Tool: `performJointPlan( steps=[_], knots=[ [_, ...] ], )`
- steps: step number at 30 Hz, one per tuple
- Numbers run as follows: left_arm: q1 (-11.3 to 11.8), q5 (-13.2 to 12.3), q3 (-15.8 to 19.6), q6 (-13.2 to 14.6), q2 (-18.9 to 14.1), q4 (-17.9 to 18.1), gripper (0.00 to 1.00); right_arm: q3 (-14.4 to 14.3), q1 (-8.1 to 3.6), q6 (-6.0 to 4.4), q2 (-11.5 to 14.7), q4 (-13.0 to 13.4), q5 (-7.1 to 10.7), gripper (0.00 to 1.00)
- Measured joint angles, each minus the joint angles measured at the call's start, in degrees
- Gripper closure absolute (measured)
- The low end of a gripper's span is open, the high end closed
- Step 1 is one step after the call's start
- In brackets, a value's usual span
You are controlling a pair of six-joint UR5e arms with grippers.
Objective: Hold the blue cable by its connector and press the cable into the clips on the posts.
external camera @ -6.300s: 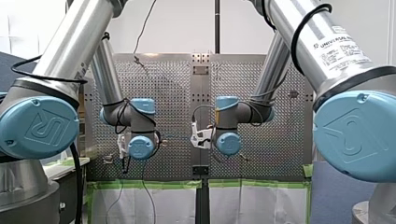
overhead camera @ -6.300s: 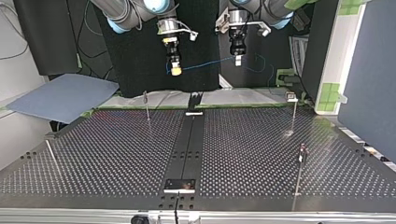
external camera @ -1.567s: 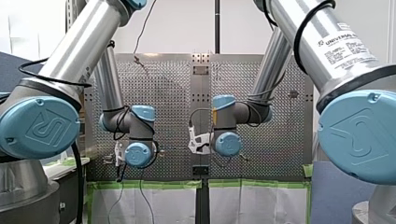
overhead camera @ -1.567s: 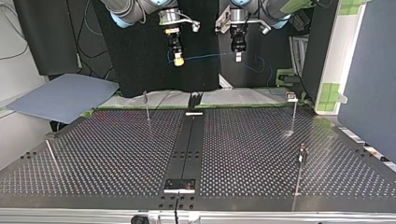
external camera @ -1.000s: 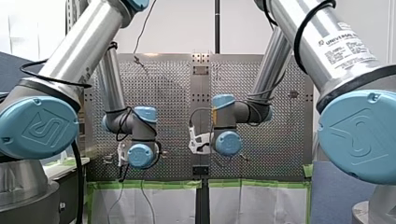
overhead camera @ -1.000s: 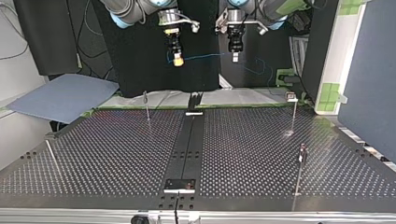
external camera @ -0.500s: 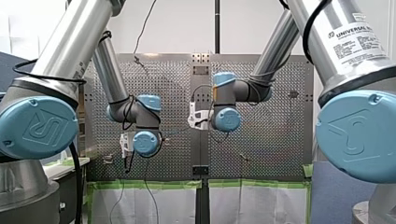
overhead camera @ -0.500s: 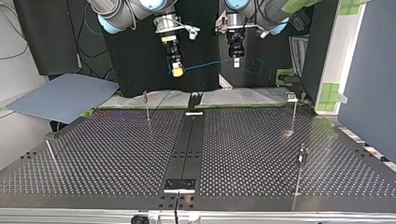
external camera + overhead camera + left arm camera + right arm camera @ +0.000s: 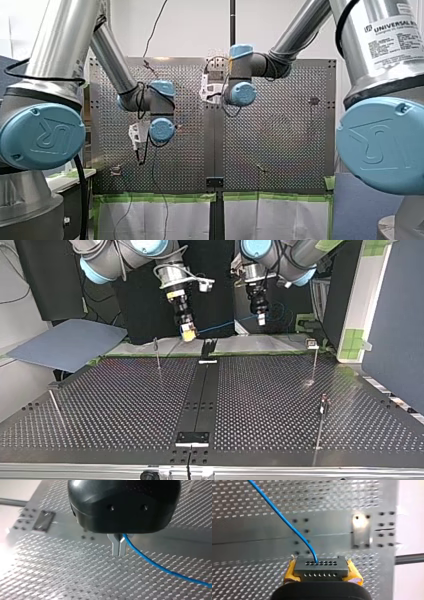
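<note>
While our right gripper (image 9: 321, 567) clamps the grey multi-hole connector (image 9: 321, 571) between yellow pads (image 9: 355, 576), the blue cable (image 9: 287, 521) runs to our left gripper (image 9: 119, 547), metal fingers (image 9: 115, 545) pinched on it, above the arm-side edge of the perforated table (image 9: 125, 405).

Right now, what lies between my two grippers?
Only the blue cable, strung from the connector in my right gripper to my left gripper, in the top view.

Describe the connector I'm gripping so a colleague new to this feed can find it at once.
Follow my right arm, at the top view's left, down to my right gripper near the table's far edge. Between its yellow pads sits the connector: a small grey block with two rows of holes, the blue cable leaving one.
</note>
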State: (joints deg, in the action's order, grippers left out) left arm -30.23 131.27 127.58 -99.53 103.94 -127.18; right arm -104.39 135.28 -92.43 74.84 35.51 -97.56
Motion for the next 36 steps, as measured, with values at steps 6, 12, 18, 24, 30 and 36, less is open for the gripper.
performJointPlan(
  steps=[6, 12, 18, 24, 30, 36],
  knots=[
    [0.9, 2.9, -2.9, -1.1, -3.1, -3.1, 0.99, 3.4, -0.06, 0.86, -0.5, -3.4, 0.86, 1.00],
    [2.0, 3.8, -6.4, -1.3, -6.6, -6.6, 0.99, 5.5, -0.12, 0.92, -0.7, -6.6, 1.41, 1.00],
    [3.3, 3.8, -9.5, -0.9, -9.8, -9.8, 0.99, 7.8, -0.28, 0.78, -0.8, -9.7, 1.55, 1.00],
    [6.3, 2.1, -12.4, -0.6, -13.3, -13.4, 0.99, 10.4, -0.54, 0.52, -1.7, -12.0, 1.76, 1.00],
    [9.8, -1.2, -12.9, -0.9, -16.9, -16.9, 0.99, 13.0, -0.22, 0.48, -3.6, -12.3, 3.02, 1.00],
    [12.8, -4.0, -12.9, -0.8, -19.9, -19.9, 0.99, 14.3, 0.29, 0.51, -4.6, -12.7, 3.60, 1.00]
  ],
)
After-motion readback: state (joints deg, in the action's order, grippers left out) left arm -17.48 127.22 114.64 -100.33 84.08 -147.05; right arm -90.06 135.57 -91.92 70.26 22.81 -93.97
